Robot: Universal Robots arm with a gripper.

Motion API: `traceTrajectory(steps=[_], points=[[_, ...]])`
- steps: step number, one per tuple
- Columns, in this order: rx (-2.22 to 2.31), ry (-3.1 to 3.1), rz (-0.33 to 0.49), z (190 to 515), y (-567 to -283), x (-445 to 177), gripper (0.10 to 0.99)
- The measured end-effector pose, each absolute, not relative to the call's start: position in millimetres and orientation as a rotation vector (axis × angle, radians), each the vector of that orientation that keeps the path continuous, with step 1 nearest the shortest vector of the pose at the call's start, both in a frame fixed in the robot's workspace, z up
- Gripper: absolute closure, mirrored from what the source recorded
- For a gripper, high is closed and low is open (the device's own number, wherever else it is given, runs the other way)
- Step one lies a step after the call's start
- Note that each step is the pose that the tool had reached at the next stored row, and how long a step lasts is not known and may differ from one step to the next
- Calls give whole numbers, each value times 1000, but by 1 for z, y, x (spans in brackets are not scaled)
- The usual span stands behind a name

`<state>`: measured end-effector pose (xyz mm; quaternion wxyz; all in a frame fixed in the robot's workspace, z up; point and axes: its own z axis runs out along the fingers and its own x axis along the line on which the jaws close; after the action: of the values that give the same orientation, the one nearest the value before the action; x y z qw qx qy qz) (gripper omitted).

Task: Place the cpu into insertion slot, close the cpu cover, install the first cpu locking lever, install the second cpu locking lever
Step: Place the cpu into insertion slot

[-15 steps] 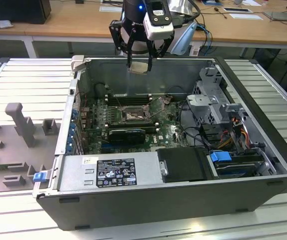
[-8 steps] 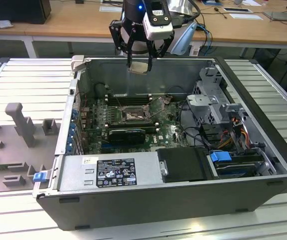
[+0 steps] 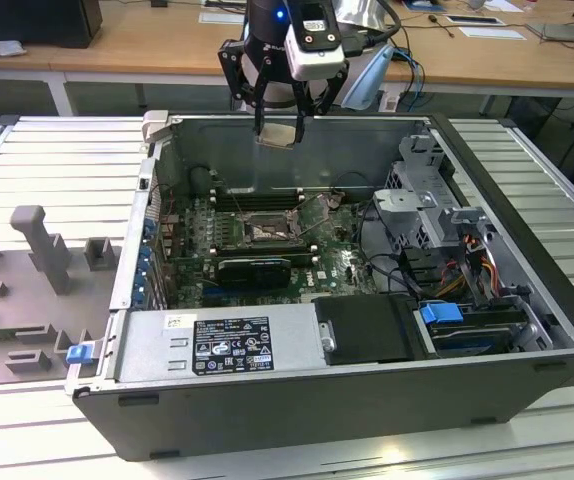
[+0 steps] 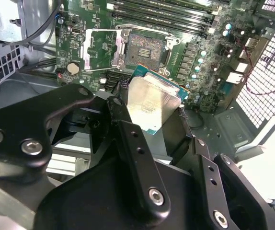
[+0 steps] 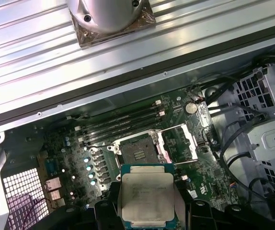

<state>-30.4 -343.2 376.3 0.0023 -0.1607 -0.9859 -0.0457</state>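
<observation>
Currently | end effector (image 3: 279, 128) clamped on the cpu (image 5: 147, 199), face flat | cpu hangs well above the insertion slot (image 5: 138, 152), not yet seated | cpu cover (image 5: 188, 141) stands flipped back beside the insertion slot

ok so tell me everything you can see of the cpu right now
The cpu is a small flat square chip with a pale silvery-beige metal face. A thin green board edge shows around the metal in both wrist views. The black gripper clamps it at two opposite sides, with its metal face turned toward the wrist cameras. It hangs in the air over the open computer case and touches nothing else. The insertion slot lies uncovered below it, well apart.
</observation>
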Motion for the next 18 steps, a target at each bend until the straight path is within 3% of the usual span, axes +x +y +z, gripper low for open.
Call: traceTrajectory(steps=[18], points=[[-552,-3086,-144,376,-343,-30,561]])
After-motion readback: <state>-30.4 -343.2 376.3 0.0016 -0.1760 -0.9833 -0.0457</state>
